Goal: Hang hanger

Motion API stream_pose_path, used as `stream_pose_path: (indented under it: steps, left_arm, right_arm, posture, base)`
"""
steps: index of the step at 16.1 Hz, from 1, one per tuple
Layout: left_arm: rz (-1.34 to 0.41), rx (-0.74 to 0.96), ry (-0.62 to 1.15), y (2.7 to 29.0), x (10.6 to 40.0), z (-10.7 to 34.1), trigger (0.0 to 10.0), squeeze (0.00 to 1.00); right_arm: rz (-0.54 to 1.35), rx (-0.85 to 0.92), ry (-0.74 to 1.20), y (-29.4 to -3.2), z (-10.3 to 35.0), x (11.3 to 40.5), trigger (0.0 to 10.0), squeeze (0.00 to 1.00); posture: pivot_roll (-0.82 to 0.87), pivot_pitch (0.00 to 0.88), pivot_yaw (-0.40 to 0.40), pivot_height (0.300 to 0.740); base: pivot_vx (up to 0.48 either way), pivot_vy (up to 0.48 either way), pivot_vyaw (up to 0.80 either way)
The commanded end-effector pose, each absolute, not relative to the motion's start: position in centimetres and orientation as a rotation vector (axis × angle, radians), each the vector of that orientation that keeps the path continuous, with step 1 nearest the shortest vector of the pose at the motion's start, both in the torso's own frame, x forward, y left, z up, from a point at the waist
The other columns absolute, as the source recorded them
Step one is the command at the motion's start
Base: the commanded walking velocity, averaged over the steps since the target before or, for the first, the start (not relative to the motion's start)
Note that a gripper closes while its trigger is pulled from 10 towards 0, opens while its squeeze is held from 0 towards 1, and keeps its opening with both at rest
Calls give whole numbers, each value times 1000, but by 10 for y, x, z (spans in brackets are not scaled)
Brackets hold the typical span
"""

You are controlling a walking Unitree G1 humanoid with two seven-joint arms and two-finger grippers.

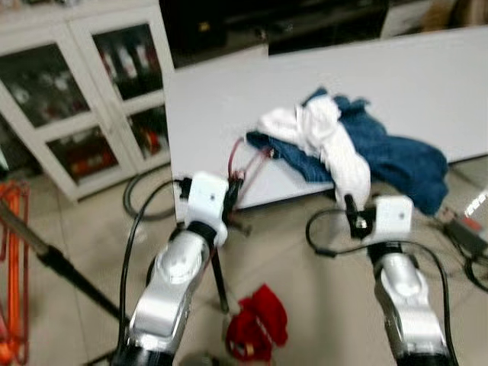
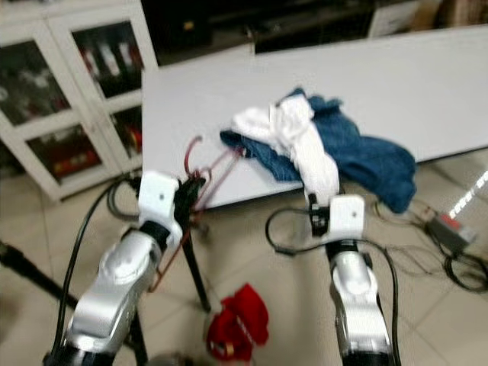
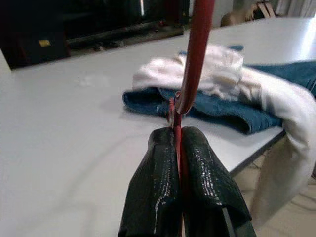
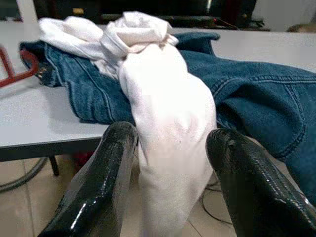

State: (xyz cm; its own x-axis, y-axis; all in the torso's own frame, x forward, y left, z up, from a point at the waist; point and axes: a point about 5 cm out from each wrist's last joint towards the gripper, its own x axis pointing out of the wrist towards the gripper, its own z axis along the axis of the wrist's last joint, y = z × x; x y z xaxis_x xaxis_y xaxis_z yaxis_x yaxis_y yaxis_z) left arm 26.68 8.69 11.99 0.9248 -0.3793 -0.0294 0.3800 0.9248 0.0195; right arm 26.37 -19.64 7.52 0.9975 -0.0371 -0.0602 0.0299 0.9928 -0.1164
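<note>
White laminate covers the long bench [image 1: 229, 99] that dominates the scene, its near edge carrying a heap of laundry: blue denim jeans [image 1: 389, 156] bunched up, and over them a white garment [image 1: 335, 145] whose loose end droops past the edge toward the tiled floor [image 1: 305, 282]. At the robot's left stands a white cabinet [image 1: 84, 99] with glazed doors; behind the glass sit dark and red items too blurred to name.

The red wire hanger [image 2: 206, 171] is held up by the left hand at the bench's near corner, its hook pointing up and its far end touching the jeans. The left hand [image 3: 178, 163] has its two black fingers [image 3: 153, 187] pressed together on the hanger's thin wire just below the hook. The right hand [image 4: 170, 163] is spread wide, its fingers [image 4: 103, 173] either side of the hanging white cloth without gripping it.

Judged from this, the hanger is secured but not yet hung, and no rail is identifiable in view; a dark pole [image 1: 46, 255] and an orange frame [image 1: 15, 267] at the far left are candidates only. To do the step well, the pinch should stay firm so the wire cannot swivel, the lift should go straight up and away from the denim so nothing snags, and the hook should be kept upright on the way.

On the floor between the arms lies a small red cloth [image 1: 255, 324].
</note>
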Motion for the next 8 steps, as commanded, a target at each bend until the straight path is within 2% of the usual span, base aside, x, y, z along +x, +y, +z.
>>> stream_pose_path:
  steps: [1, 4, 8]
  left_arm:
    - [-384, 13, 47, 90, 268, 116, 10000, 0]
    - [-394, -28, 42, 85, 269, 116, 10000, 0]
    - [-408, -13, 21, 81, 271, 117, 10000, 0]
  right_arm:
    - [-27, -121, 61, -194, 77, 268, 10000, 0]
    - [-27, -115, 71, -194, 75, 270, 10000, 0]
    - [-11, -115, 72, -189, 74, 274, 10000, 0]
  posture:
    - [-46, 0, 39, 740]
    - [-51, 0, 39, 740]
    - [-47, 0, 37, 740]
  base:
    - [0, 0, 0]
    - [-286, 0, 0]
    - [0, 0, 0]
